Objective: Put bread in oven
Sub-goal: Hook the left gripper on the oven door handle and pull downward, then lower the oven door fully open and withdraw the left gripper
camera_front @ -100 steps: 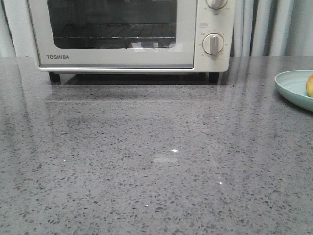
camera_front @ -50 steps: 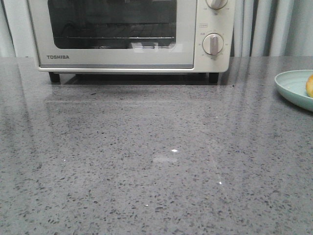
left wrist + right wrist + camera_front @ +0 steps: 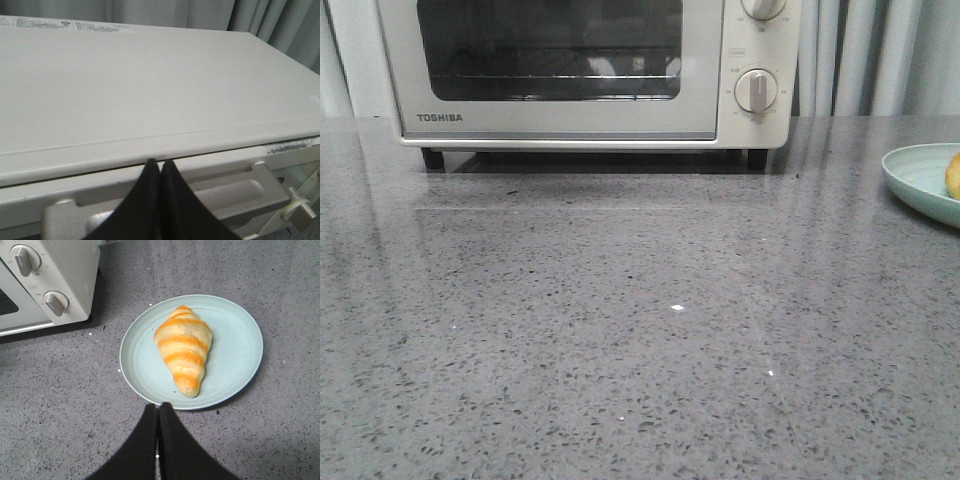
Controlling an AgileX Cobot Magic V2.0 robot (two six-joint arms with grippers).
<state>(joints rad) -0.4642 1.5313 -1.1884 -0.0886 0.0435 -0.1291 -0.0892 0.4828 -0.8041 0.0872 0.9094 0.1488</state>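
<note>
The cream-white TOSHIBA oven (image 3: 570,70) stands at the back of the grey counter with its glass door closed. In the left wrist view my left gripper (image 3: 160,162) is shut and empty, its tips at the front edge of the oven's top (image 3: 150,85), just above the door handle (image 3: 240,192). The bread (image 3: 184,349), a golden croissant with orange bands, lies on a pale green plate (image 3: 240,345). My right gripper (image 3: 158,406) is shut and empty, hovering just outside the plate's rim. In the front view only a sliver of the bread (image 3: 953,175) shows at the right edge.
The plate (image 3: 920,175) sits at the counter's right edge. The oven's two knobs (image 3: 55,302) face the plate side. Grey curtains (image 3: 880,55) hang behind the oven. Neither arm shows in the front view.
Reflections in the oven's glass door have shifted and the bright patch on the counter has faded. The oven, plate and bread have not moved.
</note>
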